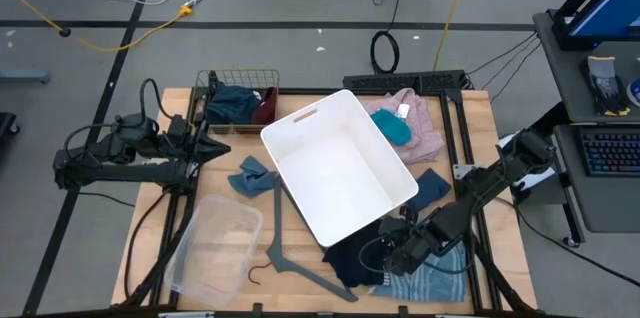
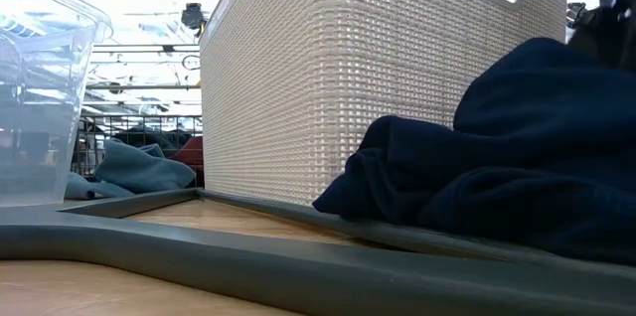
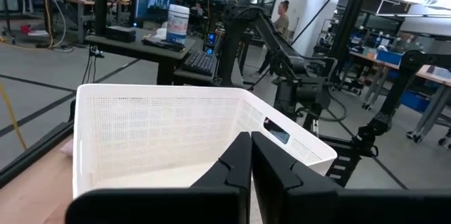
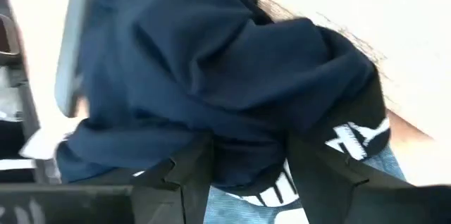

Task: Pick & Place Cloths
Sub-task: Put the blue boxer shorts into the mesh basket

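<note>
A navy cloth (image 1: pixel 352 258) lies bunched at the near corner of the white bin (image 1: pixel 340 163), partly on the blue striped shirt (image 1: pixel 432 280). My right gripper (image 1: pixel 397 251) is on it from above, part open over a bunch of it (image 4: pixel 246 111); black fabric with white print (image 4: pixel 359 139) shows beside the fingers. My left gripper (image 1: pixel 215 148) is shut and waits left of the bin. A teal cloth (image 1: pixel 393 128) lies on the pink fleece (image 1: pixel 420 123). Teal and dark red cloths (image 1: pixel 240 104) fill a wire basket. A blue cloth (image 1: pixel 250 176) lies left of the bin. My right gripper has a thick bunched fold of the navy cloth (image 4: pixel 243 157) between its two fingers (image 4: pixel 190 171), coming from above and pointing down. Nothing is gripped in the gap yet. The cloth's lower part (image 2: pixel 447 197) rests on the table and the striped shirt.
A grey hanger (image 1: pixel 290 258) lies near the table's front edge, beside a clear plastic container (image 1: pixel 215 243). Another dark blue cloth (image 1: pixel 432 188) lies right of the bin. The bin's wall (image 2: pixel 338 87) stands close behind the navy cloth.
</note>
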Robot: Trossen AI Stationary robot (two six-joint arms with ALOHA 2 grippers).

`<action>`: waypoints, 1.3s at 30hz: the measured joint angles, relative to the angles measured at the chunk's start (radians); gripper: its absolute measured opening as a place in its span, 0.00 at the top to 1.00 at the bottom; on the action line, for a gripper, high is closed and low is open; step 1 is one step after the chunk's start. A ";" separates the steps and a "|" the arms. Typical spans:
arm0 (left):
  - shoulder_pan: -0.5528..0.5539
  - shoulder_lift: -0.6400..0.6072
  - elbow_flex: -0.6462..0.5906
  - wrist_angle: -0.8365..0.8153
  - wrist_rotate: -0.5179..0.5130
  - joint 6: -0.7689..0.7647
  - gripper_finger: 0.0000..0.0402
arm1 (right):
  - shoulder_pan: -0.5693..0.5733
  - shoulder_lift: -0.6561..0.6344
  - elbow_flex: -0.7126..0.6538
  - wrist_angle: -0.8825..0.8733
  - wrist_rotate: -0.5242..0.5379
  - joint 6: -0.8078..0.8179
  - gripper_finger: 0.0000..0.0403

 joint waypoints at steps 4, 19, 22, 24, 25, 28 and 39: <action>0.000 0.000 0.000 0.000 0.000 0.000 0.99 | -0.001 0.000 -0.023 0.008 -0.019 0.021 0.58; 0.000 0.000 0.000 0.001 -0.001 -0.003 0.97 | -0.001 0.000 -0.033 0.025 -0.045 0.054 0.97; 0.000 0.000 0.000 0.001 -0.001 -0.003 0.97 | -0.001 -0.012 -0.034 0.030 -0.071 0.069 0.98; 0.000 0.000 0.000 0.001 -0.001 -0.003 0.98 | -0.001 -0.027 -0.034 0.051 -0.093 0.069 0.99; 0.000 0.000 0.000 0.003 -0.001 -0.003 0.99 | -0.001 -0.038 -0.034 0.066 -0.094 0.072 0.99; 0.000 0.000 0.000 0.014 0.003 -0.003 0.99 | 0.000 -0.078 -0.034 0.132 -0.117 0.075 0.99; 0.000 0.000 0.000 0.017 0.029 -0.036 0.97 | 0.001 -0.279 -0.034 0.428 -0.117 0.007 1.00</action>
